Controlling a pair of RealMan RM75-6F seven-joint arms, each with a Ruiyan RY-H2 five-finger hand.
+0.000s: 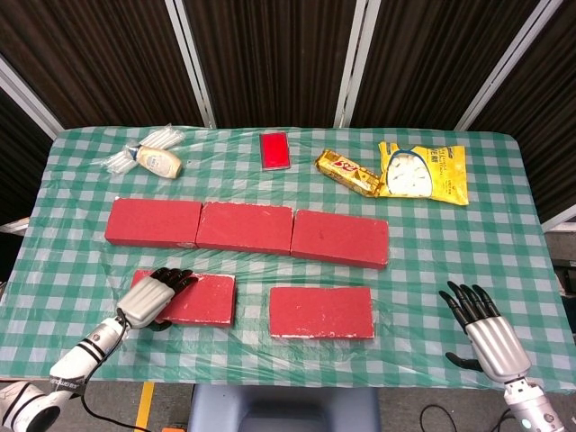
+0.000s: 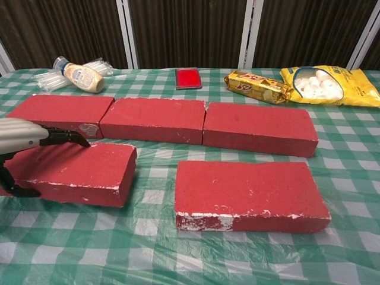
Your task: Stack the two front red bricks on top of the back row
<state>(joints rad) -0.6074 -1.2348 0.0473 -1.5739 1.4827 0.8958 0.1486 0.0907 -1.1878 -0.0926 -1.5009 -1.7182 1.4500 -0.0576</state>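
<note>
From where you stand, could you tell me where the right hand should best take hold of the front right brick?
Probably its right short end: front right brick lies flat, long side across, and the open right hand waits beyond that end.

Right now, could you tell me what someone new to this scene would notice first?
Five red bricks dominate the checkered table: a back row of three laid end to end, and two in front. The left hand grips the front left brick, while the front right brick lies untouched. The right hand waits, fingers spread, at the near right corner.
</note>
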